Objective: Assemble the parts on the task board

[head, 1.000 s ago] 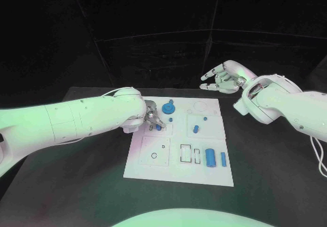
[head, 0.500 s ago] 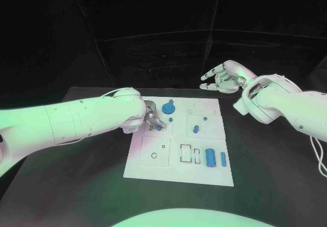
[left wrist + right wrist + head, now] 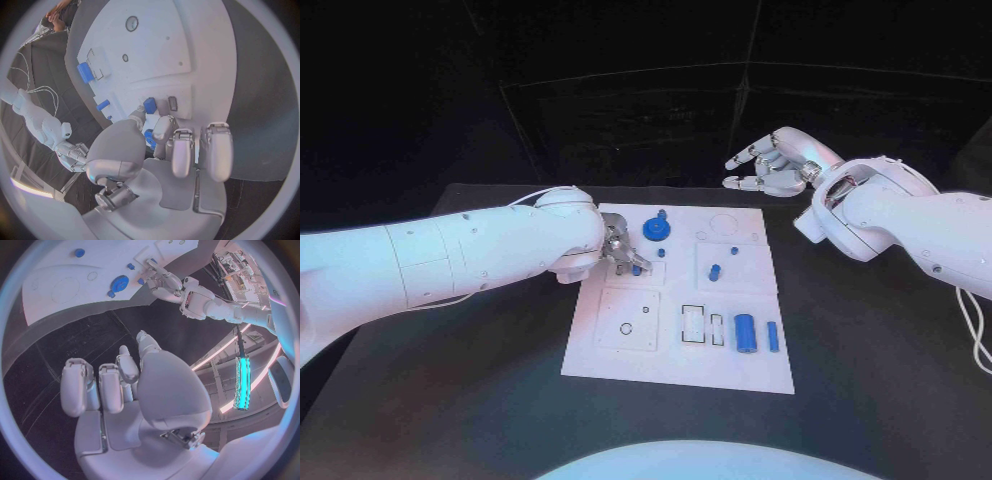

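In the middle of the black bench (image 3: 459,400) lies the flat white rectangular task board (image 3: 678,370), its long axis running away from the robot, its smooth face cut with dark-outlined rectangular recesses and small round holes. On its far part sits a round blue gear-like part (image 3: 656,231) with a toothed rim, a tiny blue peg (image 3: 661,253) just nearer, and toward the right a short blue cylinder standing upright (image 3: 715,271) with another small blue stub (image 3: 734,250) close by. Nearer the robot, at the board's right side, a thick blue cylinder (image 3: 746,333) and a thin blue bar (image 3: 772,337) lie side by side, both with their long axes along the board's length, next to two upright rectangular cutouts. The left hand (image 3: 620,253), silver and smooth-shelled, is down on the board's far left part, its fingers (image 3: 164,128) gathered around a small blue block (image 3: 150,105); the thumb tip and one fingertip touch the block from either side, while the remaining fingers are curled and spaced apart beside them. The right hand (image 3: 772,168) hangs in the air beyond the board's far right corner, well apart from it, its fingers (image 3: 78,385) loosely curled and separated, holding nothing.
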`<state>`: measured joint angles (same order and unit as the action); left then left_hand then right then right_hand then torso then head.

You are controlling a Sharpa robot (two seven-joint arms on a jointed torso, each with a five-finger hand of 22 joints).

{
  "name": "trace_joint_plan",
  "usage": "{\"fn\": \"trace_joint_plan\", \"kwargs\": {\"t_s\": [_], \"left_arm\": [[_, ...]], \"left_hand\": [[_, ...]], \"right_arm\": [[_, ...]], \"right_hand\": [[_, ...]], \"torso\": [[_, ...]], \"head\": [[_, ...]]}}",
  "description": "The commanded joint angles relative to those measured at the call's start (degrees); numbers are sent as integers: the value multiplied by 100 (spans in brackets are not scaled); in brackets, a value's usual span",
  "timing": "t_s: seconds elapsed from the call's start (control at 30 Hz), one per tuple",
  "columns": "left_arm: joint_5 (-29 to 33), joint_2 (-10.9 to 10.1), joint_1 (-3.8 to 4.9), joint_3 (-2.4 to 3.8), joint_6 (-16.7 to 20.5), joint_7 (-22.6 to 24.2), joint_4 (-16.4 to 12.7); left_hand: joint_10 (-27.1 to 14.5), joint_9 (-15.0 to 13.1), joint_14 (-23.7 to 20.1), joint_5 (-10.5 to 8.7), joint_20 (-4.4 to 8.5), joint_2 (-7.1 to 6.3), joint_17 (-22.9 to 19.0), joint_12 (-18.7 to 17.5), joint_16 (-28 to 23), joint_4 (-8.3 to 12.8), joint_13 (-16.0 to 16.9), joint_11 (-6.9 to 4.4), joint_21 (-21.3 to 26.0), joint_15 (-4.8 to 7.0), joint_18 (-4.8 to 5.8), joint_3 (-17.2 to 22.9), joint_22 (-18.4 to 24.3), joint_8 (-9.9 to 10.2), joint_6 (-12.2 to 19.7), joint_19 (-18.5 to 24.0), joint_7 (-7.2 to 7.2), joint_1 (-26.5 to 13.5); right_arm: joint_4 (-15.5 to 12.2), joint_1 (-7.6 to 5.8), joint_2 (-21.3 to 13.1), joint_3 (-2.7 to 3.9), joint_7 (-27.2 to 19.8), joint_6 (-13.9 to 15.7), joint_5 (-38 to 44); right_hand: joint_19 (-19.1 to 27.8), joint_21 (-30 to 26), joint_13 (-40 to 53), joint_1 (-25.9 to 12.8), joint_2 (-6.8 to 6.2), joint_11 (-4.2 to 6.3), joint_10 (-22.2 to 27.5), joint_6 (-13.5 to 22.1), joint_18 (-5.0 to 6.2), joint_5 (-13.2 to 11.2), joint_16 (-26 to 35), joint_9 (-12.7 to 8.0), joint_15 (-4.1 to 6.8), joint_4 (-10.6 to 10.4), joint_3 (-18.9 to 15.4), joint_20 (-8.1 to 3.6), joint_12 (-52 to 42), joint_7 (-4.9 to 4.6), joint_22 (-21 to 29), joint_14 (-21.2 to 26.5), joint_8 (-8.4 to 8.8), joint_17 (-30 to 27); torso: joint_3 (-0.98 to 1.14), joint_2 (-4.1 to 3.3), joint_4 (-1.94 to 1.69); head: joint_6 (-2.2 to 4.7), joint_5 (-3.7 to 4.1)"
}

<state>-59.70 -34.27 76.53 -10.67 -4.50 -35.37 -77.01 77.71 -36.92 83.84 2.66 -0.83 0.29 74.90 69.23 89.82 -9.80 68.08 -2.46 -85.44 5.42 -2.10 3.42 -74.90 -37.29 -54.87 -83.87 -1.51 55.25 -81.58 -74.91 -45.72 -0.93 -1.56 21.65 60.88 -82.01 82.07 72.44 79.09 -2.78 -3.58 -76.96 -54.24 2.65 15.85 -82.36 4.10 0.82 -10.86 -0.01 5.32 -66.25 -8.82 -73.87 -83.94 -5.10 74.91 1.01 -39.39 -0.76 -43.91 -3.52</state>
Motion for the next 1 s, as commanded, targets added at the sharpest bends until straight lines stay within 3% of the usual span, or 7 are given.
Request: {"fn": "trace_joint_plan", "kwargs": {"t_s": [0.03,0.17,0.37,0.5,0.73,0.87,1.0], "left_arm": [[-15,-85,29,183,6,-43,-71],[-4,-187,57,485,-9,-37,-141],[50,-299,209,720,-182,-22,-78],[62,-303,303,770,-417,-12,99],[66,-122,384,789,-952,0,670],[45,44,395,768,-1144,6,1033],[-10,216,393,678,-1314,15,1392]], "left_hand": [[3,-8,616,2,38,-33,1510,3,18,-31,-20,-4,6,35,62,-124,-906,-29,17,-367,20,-46],[-56,-7,616,-1,35,-81,1510,-76,18,-171,-97,8,33,29,55,-347,-876,-17,61,-353,7,-129],[-300,24,616,0,18,-155,1510,-425,18,-252,-434,47,161,0,19,-605,-725,65,190,-282,-42,-20],[-564,171,616,5,-49,-101,1510,-781,18,-192,-769,164,252,-94,-2,-693,-624,360,487,-229,-183,284],[-603,355,616,3,-132,19,1510,-830,18,-135,-831,243,302,-169,-17,-800,-576,609,498,-204,-269,593],[-597,402,616,3,-148,62,1510,-820,18,-130,-829,253,303,-179,-18,-836,-579,663,465,-204,-277,655],[-590,424,616,3,-154,87,1510,-813,18,-129,-825,254,300,-181,-17,-852,-585,684,440,-207,-277,683]], "right_arm": [[9,-13,-6,5,-41,-30,-9],[40,-13,0,4,-39,-38,-18],[92,-13,20,4,-35,-54,-29],[108,-12,28,3,-31,-64,-31],[117,-12,41,3,-20,-84,-32],[114,-12,48,3,-17,-96,-32],[104,-12,51,3,-18,-108,-32]], "right_hand": [[54,-18,-10,-36,-30,0,34,13,83,-30,24,4,-4,-12,-28,6,34,20,10,-348,-26,461],[54,-18,-10,-36,-30,0,34,13,83,-30,24,4,-4,-12,-28,6,34,20,10,-348,-26,461],[54,-18,-10,-36,-30,0,34,13,83,-30,24,4,-4,-12,-28,6,34,20,10,-348,-26,461],[52,-18,-5,-43,-30,0,29,14,82,-39,24,4,-4,-21,-36,6,25,20,8,-348,-26,463],[52,-18,-4,-44,-28,0,28,14,82,-41,21,4,-4,-23,-38,6,24,20,8,-349,-27,467],[51,-18,-5,-44,-27,0,29,14,82,-41,22,4,-4,-24,-38,6,25,20,7,-349,-27,466],[51,-18,-5,-44,-27,0,29,14,82,-42,22,4,-4,-24,-38,6,25,20,7,-349,-27,466]], "torso": [[-2,5,-11],[0,6,-4],[2,-1,2],[3,-4,-1],[4,-7,1],[-6,-13,11],[-4,-12,22]], "head": [[17,19],[30,12],[54,-2],[66,4],[88,-19],[104,-30],[107,-40]]}}
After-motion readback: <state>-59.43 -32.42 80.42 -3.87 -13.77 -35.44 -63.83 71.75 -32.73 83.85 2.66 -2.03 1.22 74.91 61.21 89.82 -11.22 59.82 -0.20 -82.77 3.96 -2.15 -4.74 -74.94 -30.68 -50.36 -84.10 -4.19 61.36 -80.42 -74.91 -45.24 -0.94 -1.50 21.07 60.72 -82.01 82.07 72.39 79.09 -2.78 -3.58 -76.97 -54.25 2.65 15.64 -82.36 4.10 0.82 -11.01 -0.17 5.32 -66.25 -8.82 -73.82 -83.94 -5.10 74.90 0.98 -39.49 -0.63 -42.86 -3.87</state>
